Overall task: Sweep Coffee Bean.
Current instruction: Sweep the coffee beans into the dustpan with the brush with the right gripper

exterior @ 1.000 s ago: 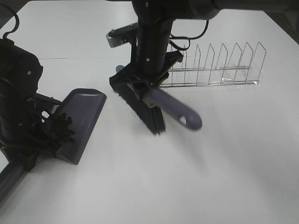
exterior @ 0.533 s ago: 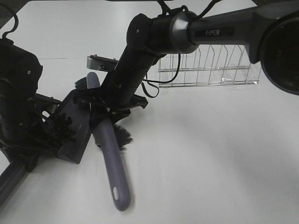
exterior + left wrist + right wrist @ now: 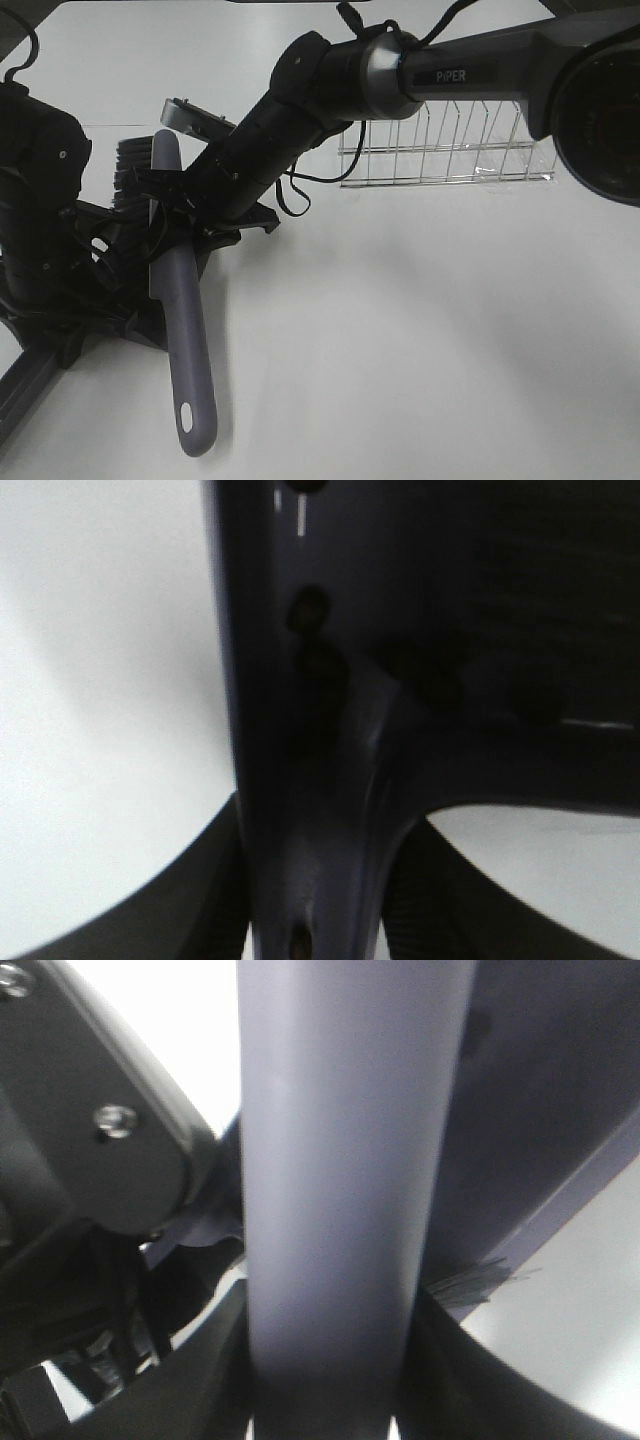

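My right gripper point(image 3: 185, 215) reaches across to the left and is shut on the brush's grey-purple handle point(image 3: 185, 340), which points toward the table's front. The black bristles point(image 3: 130, 165) stick out behind the dustpan. In the right wrist view the handle point(image 3: 340, 1160) fills the gap of the right gripper point(image 3: 330, 1370). My left gripper point(image 3: 315, 890) is shut on the purple dustpan's handle point(image 3: 22, 388). The pan lies mostly hidden under the brush and arm. A few dark roundish blobs in the pan point(image 3: 312, 615) look like coffee bean, blurred; the exterior view hides them.
A clear wire dish rack point(image 3: 450, 140) stands at the back right of the white table point(image 3: 420, 340). The left arm's black body point(image 3: 40, 200) fills the left edge. The right arm point(image 3: 330, 90) stretches across the back middle.
The right arm swung the brush left from the table's middle onto the dustpan, turning its handle toward the front. The left arm and dustpan stayed put.
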